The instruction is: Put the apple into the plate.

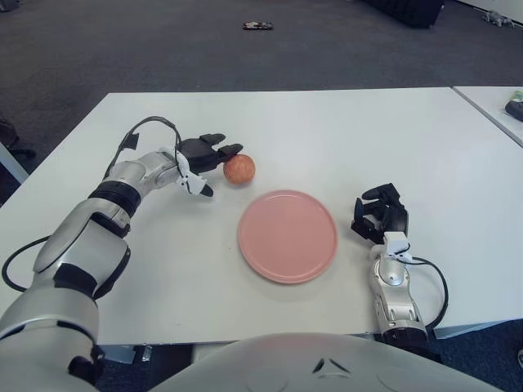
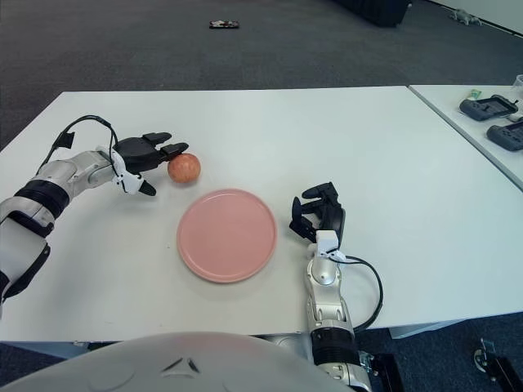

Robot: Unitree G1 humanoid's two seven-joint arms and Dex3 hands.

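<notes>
The small round reddish-orange apple point(image 1: 239, 168) lies just right of the black three-fingered left hand point(image 1: 200, 162), whose spread fingers grasp nothing yet.

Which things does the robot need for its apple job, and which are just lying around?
For the job:
- apple, on the table beside the plate
- pink plate, nothing on it
- left hand, fingers spread, reaching at the apple

Just lying about:
- right hand, idle to the right of the plate
- dark gadgets on the next table
- small dark thing on the floor
</notes>
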